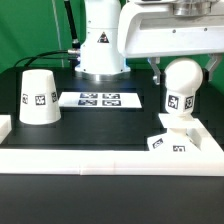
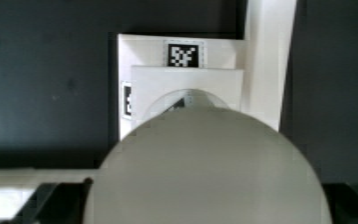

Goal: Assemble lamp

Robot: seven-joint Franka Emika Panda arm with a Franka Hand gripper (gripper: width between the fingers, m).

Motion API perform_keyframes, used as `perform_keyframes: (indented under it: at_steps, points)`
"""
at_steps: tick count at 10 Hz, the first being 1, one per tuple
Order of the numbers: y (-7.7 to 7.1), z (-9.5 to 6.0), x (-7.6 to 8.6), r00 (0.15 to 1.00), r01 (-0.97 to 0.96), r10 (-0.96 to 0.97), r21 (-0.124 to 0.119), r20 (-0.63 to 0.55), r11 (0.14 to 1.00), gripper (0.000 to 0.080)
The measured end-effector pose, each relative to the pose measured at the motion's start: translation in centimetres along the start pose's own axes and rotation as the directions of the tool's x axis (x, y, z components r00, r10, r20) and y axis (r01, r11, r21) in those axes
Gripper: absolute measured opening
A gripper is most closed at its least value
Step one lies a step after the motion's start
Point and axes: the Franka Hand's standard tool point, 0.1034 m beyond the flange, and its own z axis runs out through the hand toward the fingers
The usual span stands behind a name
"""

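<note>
My gripper [image 1: 183,74] is shut on the round-headed white bulb [image 1: 181,88] and holds it upright, stem down, over the flat square base [image 1: 172,141] at the exterior view's right. The bulb's stem reaches the raised middle of the base; I cannot tell if it is seated. In the wrist view the bulb's head [image 2: 202,165] fills the lower middle of the frame, the gripper [image 2: 197,205] is mostly hidden behind it, and the base [image 2: 185,85] shows beyond with a tag on it. The cone shade [image 1: 38,96] stands alone on the black table at the exterior view's left.
The marker board [image 1: 98,99] lies flat mid-table between shade and base. A low white wall [image 1: 110,156] runs along the table's front and sides. The arm's white pedestal [image 1: 100,45] stands at the back centre.
</note>
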Motion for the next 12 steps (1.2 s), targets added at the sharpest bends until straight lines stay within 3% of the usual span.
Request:
perform_keyframes:
  at_steps: [5, 8, 12]
  points:
    - [0.05, 0.02, 0.18, 0.91, -0.415, 0.415, 0.014, -0.004, 0.91, 0.0579]
    - [-0.04, 0.07, 0.15, 0.737, -0.676, 0.676, 0.024, 0.016, 0.736, 0.0579]
    - [-0.09, 0.13, 0.12, 0.546, -0.838, 0.837, 0.025, 0.038, 0.545, 0.0579]
